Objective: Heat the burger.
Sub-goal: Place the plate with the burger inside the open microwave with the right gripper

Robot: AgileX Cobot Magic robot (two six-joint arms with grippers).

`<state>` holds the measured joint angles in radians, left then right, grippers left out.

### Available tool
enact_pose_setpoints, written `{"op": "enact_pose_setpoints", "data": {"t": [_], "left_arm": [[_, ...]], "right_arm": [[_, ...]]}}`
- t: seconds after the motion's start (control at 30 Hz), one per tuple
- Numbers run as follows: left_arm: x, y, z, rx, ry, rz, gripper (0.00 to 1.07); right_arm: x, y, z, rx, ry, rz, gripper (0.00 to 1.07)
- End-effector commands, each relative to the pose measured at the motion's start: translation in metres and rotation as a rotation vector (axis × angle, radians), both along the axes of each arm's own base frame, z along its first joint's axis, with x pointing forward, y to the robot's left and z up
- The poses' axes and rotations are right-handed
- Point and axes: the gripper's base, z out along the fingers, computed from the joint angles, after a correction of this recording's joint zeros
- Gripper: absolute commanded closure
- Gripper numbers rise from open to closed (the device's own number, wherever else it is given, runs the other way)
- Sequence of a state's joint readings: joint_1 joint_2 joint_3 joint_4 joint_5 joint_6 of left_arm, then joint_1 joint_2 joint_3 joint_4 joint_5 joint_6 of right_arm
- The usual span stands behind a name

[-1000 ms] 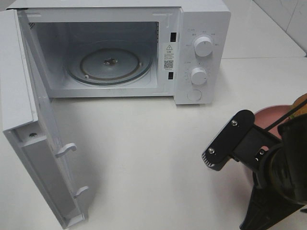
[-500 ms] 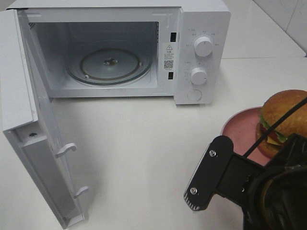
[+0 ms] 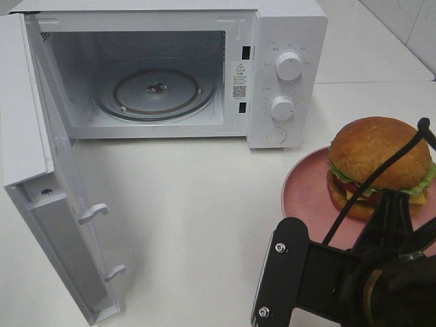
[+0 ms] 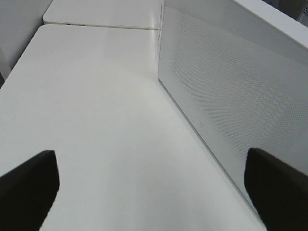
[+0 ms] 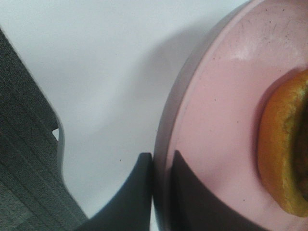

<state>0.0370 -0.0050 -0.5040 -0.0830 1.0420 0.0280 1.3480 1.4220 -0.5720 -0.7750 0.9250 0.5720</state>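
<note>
The burger (image 3: 378, 163), with a golden bun, lettuce and cheese, sits on a pink plate (image 3: 306, 187) at the right of the table. In the right wrist view my right gripper (image 5: 161, 187) is shut on the plate's rim (image 5: 221, 120), one finger on each side, with the burger's edge (image 5: 284, 154) beside it. The right arm (image 3: 320, 283) covers the plate's near edge in the high view. My left gripper (image 4: 154, 190) is open and empty over bare table; it is out of the high view.
The white microwave (image 3: 286, 75) stands at the back with its door (image 3: 41, 170) swung wide open to the left and the glass turntable (image 3: 155, 88) bare. The door's outer face (image 4: 231, 96) is beside the left gripper.
The right arm has moved left and toward the front edge, carrying the plate and burger leftward; the burger has come fully into view. The microwave has not changed.
</note>
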Motion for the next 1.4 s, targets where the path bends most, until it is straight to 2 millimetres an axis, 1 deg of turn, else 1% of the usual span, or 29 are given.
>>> {"op": "enact_pose_setpoints", "data": {"t": [0.03, 0.07, 0.1, 0.13, 0.2, 0.23, 0.4, 0.6, 0.67, 0.7, 0.73, 0.87, 0.9, 1.03, 1.1, 1.27, 1.4], "left_arm": [[-0.003, 0.000, 0.000, 0.000, -0.024, 0.002, 0.07], [-0.003, 0.000, 0.000, 0.000, -0.024, 0.002, 0.07], [-0.003, 0.000, 0.000, 0.000, -0.024, 0.002, 0.07], [-0.003, 0.000, 0.000, 0.000, -0.024, 0.002, 0.07], [-0.003, 0.000, 0.000, 0.000, -0.024, 0.002, 0.07], [-0.003, 0.000, 0.000, 0.000, -0.024, 0.002, 0.07], [-0.003, 0.000, 0.000, 0.000, -0.024, 0.002, 0.07], [-0.003, 0.000, 0.000, 0.000, -0.024, 0.002, 0.07], [-0.003, 0.000, 0.000, 0.000, -0.024, 0.002, 0.07], [-0.003, 0.000, 0.000, 0.000, -0.024, 0.002, 0.07], [-0.003, 0.000, 0.000, 0.000, -0.024, 0.002, 0.07], [-0.003, 0.000, 0.000, 0.000, -0.024, 0.002, 0.07], [-0.003, 0.000, 0.000, 0.000, -0.024, 0.002, 0.07], [-0.003, 0.000, 0.000, 0.000, -0.024, 0.002, 0.07], [-0.003, 0.000, 0.000, 0.000, -0.024, 0.002, 0.07], [-0.003, 0.000, 0.000, 0.000, -0.024, 0.002, 0.07], [-0.003, 0.000, 0.000, 0.000, -0.024, 0.002, 0.07]], "right_arm": [[0.004, 0.003, 0.004, -0.041, -0.055, 0.131, 1.07], [0.005, 0.006, 0.004, -0.052, -0.054, 0.188, 1.07], [0.005, 0.006, 0.004, -0.052, -0.054, 0.188, 1.07], [0.005, 0.008, 0.004, -0.061, -0.053, 0.238, 1.07], [0.005, 0.009, 0.004, -0.065, -0.052, 0.257, 1.07], [0.005, 0.010, 0.004, -0.073, -0.046, 0.299, 1.07], [0.005, 0.012, 0.004, -0.115, -0.033, 0.376, 1.07], [0.004, 0.014, 0.003, -0.115, -0.024, 0.423, 1.07], [0.006, 0.019, 0.002, -0.092, -0.012, 0.491, 1.07], [0.006, 0.019, 0.002, -0.092, -0.012, 0.491, 1.07], [0.008, 0.021, 0.001, -0.076, -0.004, 0.534, 1.07], [0.013, 0.022, 0.001, -0.072, 0.001, 0.584, 1.07], [0.018, 0.022, 0.001, -0.069, 0.004, 0.613, 1.07], [0.024, 0.022, 0.001, -0.065, 0.001, 0.652, 1.07], [0.029, 0.023, 0.001, -0.054, 0.001, 0.707, 1.07], [0.035, 0.026, 0.001, -0.016, 0.001, 0.776, 1.07], [0.042, 0.029, 0.005, -0.003, -0.016, 0.844, 1.07]]}}
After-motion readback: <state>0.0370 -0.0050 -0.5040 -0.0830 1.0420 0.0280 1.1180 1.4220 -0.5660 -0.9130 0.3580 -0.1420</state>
